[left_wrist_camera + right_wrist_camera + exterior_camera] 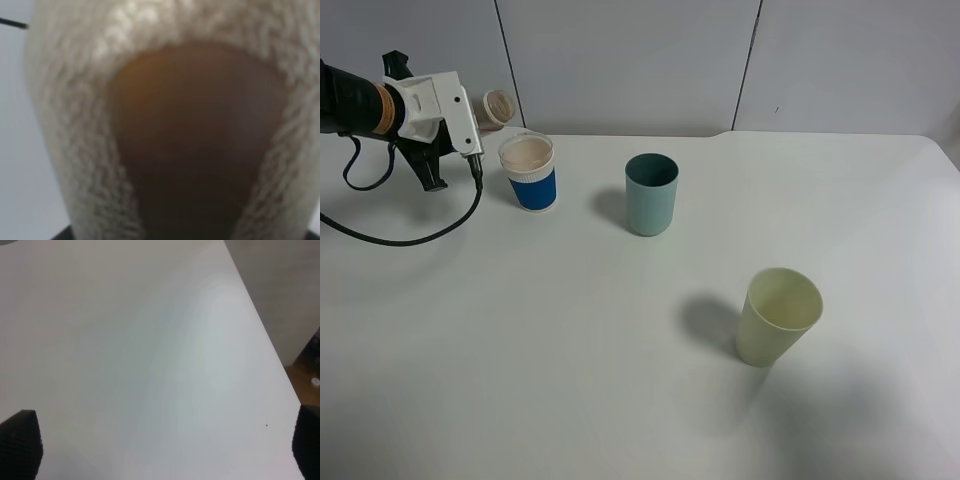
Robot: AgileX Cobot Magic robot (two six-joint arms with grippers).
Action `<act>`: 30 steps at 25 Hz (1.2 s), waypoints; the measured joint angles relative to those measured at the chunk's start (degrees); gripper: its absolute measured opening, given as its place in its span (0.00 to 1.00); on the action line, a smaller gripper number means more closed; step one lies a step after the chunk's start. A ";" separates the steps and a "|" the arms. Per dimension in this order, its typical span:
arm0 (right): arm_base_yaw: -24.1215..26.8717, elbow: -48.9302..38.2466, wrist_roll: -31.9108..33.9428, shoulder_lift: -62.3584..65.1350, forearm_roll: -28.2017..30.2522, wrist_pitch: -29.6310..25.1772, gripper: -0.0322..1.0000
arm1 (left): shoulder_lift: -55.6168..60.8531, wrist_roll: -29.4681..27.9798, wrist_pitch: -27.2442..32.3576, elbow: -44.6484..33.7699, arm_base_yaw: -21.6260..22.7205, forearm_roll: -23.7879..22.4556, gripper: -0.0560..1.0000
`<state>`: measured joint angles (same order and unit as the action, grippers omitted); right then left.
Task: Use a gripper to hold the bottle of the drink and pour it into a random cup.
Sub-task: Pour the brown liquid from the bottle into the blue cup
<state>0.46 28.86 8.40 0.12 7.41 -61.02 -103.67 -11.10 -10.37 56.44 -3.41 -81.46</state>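
At the far left of the white table, the left gripper hangs above the surface, clamped on the bottle; the bottle lies tipped over on its side, and only its wide beige neck and open mouth show past the gripper's white body, pointing right; the mouth sits just to the far-left of the cup and a little above its rim; the cup stands upright on the table, and its inside looks pale beige; in the left wrist view the bottle's blurred translucent wall fills the picture, with the brown drink pooled inside it; black cables trail from the arm onto the table; right of the cup stands a teal tumbler, apart from it, and nearer and further right a pale yellow-green tumbler, both upright; the right gripper hovers over bare table near its edge, its black fingertips spread wide apart, holding nothing.
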 joint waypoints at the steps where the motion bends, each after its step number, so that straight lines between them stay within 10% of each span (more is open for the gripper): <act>1: 0.00 0.00 0.00 0.00 0.00 0.00 1.00 | 0.00 0.31 0.33 0.00 0.00 -0.14 0.37; 30: 0.00 0.00 0.00 0.00 0.00 0.00 1.00 | -0.97 7.29 7.93 2.46 -3.33 -1.79 0.36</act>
<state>0.46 28.86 8.40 0.12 7.41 -61.02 -104.65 -3.81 -2.43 58.90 -6.74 -83.25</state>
